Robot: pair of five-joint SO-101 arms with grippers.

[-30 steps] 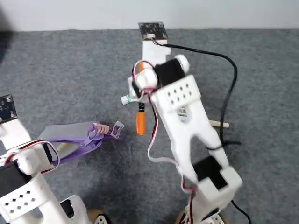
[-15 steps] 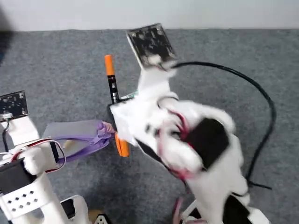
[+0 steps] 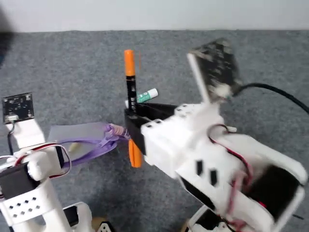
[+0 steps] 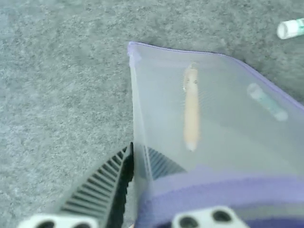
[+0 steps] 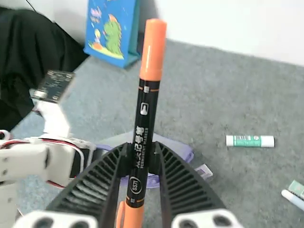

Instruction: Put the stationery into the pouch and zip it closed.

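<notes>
My right gripper (image 3: pixel 131 115) is shut on an orange-and-black marker (image 3: pixel 129 82), held off the table beside the zip end of the pouch (image 3: pixel 79 137). From the right wrist, the marker (image 5: pixel 145 109) stands between the jaws of my right gripper (image 5: pixel 141 148), and the purple pouch rim (image 5: pixel 183 153) lies beyond. My left gripper (image 4: pixel 137 159) is shut on the edge of the translucent, purple-trimmed pouch (image 4: pixel 223 128). A pale pen (image 4: pixel 191 109) and a second item (image 4: pixel 267 102) lie inside it. A green-and-white glue stick (image 3: pixel 147 95) rests on the carpet.
Grey carpet covers the table. The glue stick (image 5: pixel 250 140) and a white-green pen (image 5: pixel 293 194) lie past the right gripper. The left arm (image 5: pixel 38 159) stands close to the pouch. A blue bag (image 5: pixel 111 28) leans on the back wall.
The right arm lifted the marker higher, swung toward the pouch, and its body shifted right. The left arm kept its hold on the pouch.
</notes>
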